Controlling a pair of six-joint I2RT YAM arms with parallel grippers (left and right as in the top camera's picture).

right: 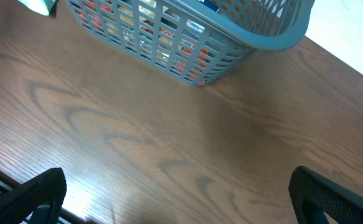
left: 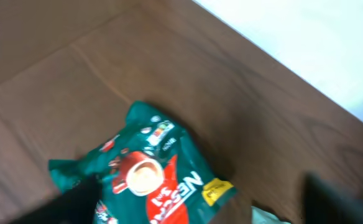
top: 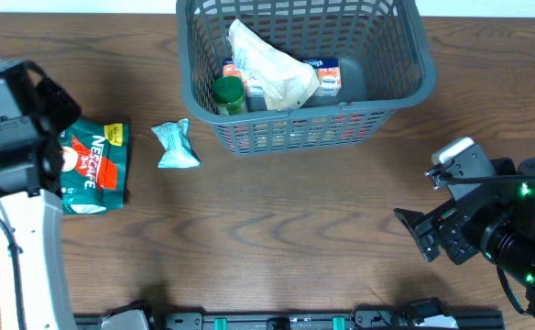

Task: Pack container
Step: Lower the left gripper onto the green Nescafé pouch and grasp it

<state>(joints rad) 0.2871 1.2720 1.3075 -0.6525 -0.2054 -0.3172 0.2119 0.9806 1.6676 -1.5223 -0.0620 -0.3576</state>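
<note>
The container (top: 414,55), a dark grey slotted basket, stands at the back centre and holds a green-lidded jar (top: 229,94), a white bag (top: 272,66) and cartons (top: 327,75). A green and red Nescafe pouch (top: 93,165) lies flat at the left, partly under my left arm (top: 16,110). In the left wrist view my left gripper (left: 200,211) is open, its dark fingers (left: 63,205) wide on either side of the pouch (left: 156,180). My right gripper (right: 184,211) is open over bare table in front of the basket (right: 281,34), holding nothing.
A small light blue packet (top: 174,145) lies on the wood between the pouch and the basket's left front corner. The right arm (top: 487,220) sits at the right front of the table. A pale wall edge (left: 306,37) runs behind the table.
</note>
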